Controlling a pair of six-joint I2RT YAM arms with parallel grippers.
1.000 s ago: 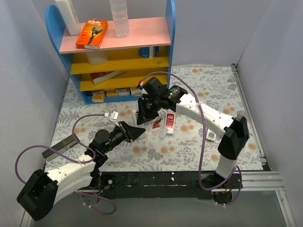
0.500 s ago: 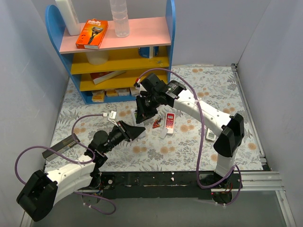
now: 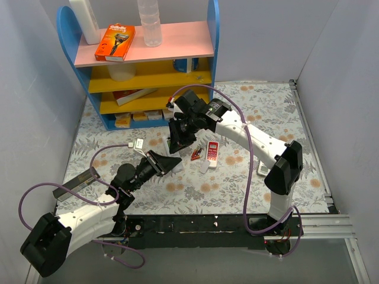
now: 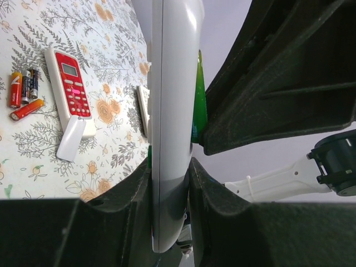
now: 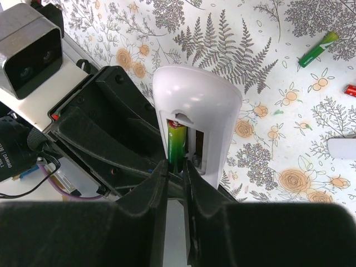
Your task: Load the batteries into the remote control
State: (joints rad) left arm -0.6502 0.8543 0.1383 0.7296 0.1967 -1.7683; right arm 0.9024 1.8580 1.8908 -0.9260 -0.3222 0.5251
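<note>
My left gripper is shut on the white remote control and holds it edge-on above the table. In the right wrist view the remote's back faces the camera with its battery bay open. My right gripper is opening slightly at the lower end of a green battery that sits in the left slot; the right slot shows a bare spring. In the top view both grippers meet at mid-table, the left and the right. Loose batteries lie on the cloth, also seen in the top view.
A red-and-white remote lies next to the loose batteries, with a small white cover piece below it. Another white remote lies right of it. A blue shelf unit stands at the back left. A green battery lies apart on the cloth.
My right gripper has shifted slightly left and back, staying against the remote held by the left gripper. The left arm has barely moved.
</note>
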